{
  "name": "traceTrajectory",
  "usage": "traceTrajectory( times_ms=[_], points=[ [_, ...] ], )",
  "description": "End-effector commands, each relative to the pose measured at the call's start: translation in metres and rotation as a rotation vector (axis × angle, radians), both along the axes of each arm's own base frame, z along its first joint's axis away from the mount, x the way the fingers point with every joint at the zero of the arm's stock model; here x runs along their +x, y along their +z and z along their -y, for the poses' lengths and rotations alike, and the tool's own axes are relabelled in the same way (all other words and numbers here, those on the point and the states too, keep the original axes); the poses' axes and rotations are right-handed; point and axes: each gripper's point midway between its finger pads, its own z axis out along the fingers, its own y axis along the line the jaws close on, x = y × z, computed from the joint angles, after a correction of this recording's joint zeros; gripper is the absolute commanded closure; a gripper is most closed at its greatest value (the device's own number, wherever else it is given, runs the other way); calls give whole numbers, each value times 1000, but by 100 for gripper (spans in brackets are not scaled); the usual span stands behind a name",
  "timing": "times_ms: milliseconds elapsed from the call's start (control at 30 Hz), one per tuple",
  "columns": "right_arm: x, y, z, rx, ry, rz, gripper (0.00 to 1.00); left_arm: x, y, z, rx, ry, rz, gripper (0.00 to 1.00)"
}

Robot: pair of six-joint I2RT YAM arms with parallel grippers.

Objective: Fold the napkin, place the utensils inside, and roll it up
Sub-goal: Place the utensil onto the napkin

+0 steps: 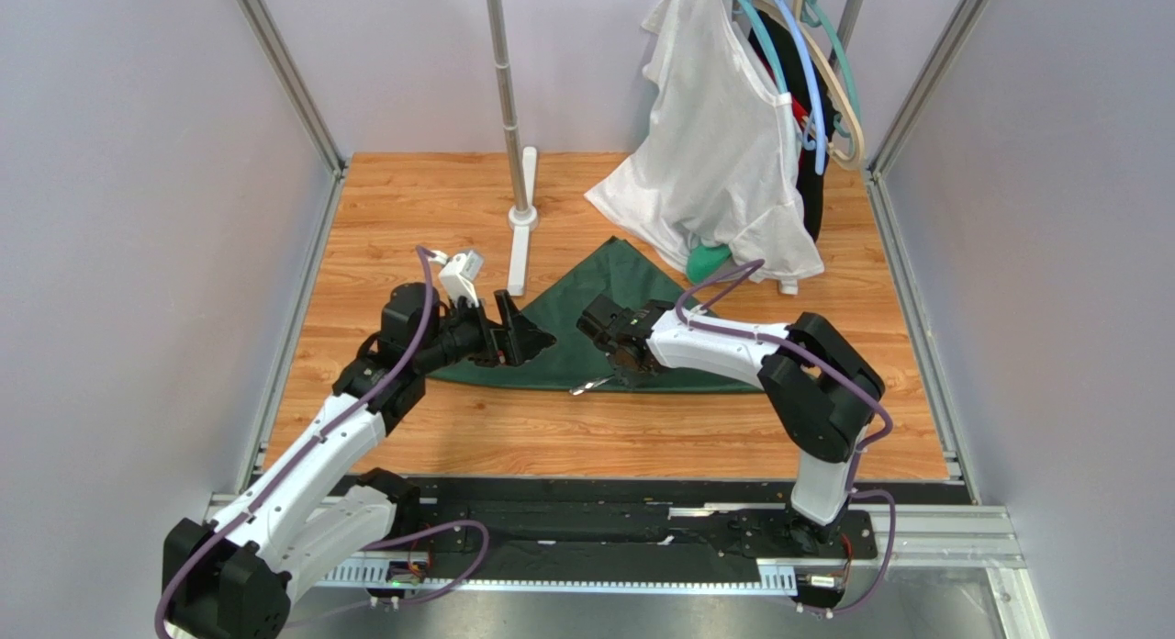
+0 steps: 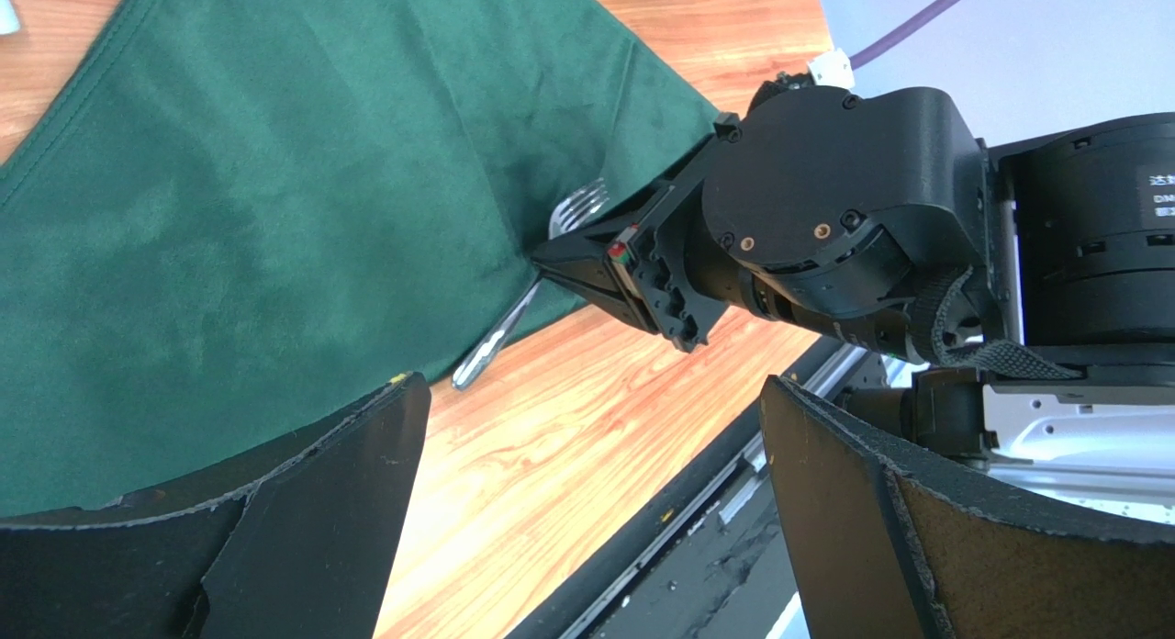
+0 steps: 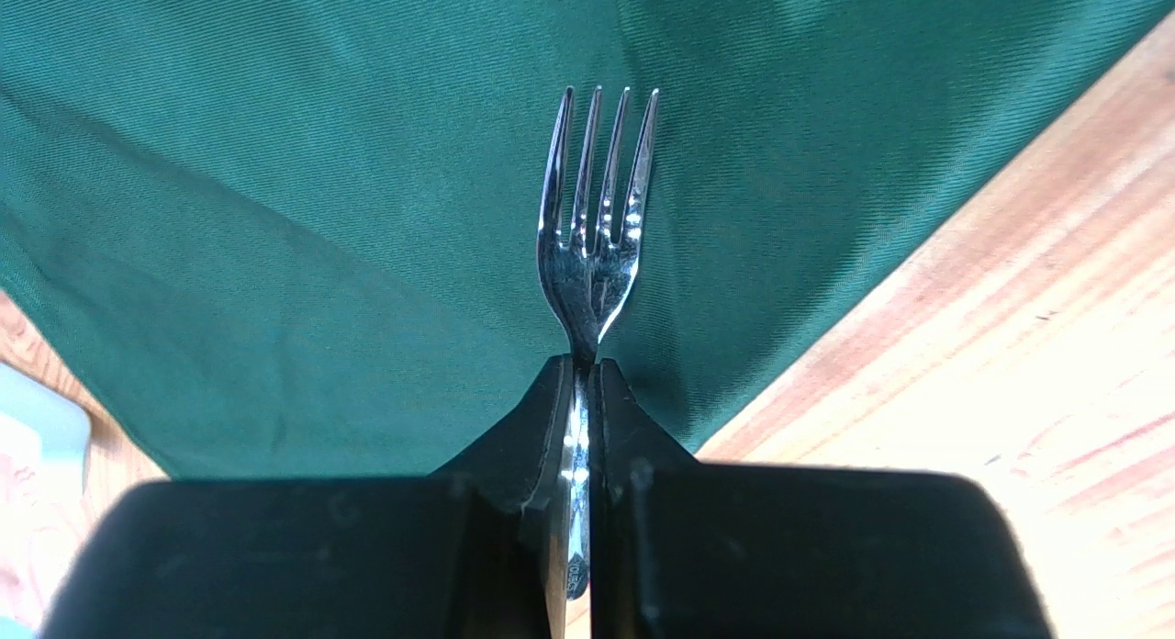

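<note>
The dark green napkin (image 1: pixel 607 302) lies on the wood table folded into a triangle, point to the back. It fills part of the left wrist view (image 2: pixel 276 185) and the right wrist view (image 3: pixel 345 185). My right gripper (image 1: pixel 611 333) (image 3: pixel 582 378) is shut on the neck of a silver fork (image 3: pixel 593 226). The tines reach over the cloth near its front edge, and the handle (image 2: pixel 490 343) sticks out over bare wood (image 1: pixel 593 386). My left gripper (image 1: pixel 531 340) (image 2: pixel 590 391) is open and empty at the napkin's left corner, facing the right gripper (image 2: pixel 607 260).
A white garment (image 1: pixel 717 157) hangs on hangers at the back right with a brighter green garment (image 1: pixel 708 263) under it, touching the napkin's back edge. A metal stand pole (image 1: pixel 508 102) with a white base (image 1: pixel 520 254) stands behind the napkin. Grey walls close both sides.
</note>
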Motion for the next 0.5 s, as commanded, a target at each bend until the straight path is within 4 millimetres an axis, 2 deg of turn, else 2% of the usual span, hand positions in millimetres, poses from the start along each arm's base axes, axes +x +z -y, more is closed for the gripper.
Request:
traceTrajectory(
  times_ms=[0,167,200,300,467],
  points=[
    [31,15,-11,258,-495,108,94,0,10,-1,-3,-4,49,1],
    [31,18,-8,261,-493,120,85,0,10,-1,1,1,48,1],
    [31,20,-7,267,-492,128,75,1,11,-1,2,2,52,1],
    [32,24,-6,274,-485,144,73,1,9,-3,10,7,51,1],
    [35,37,-7,274,-443,174,59,3,12,-6,23,25,64,1]
  ],
)
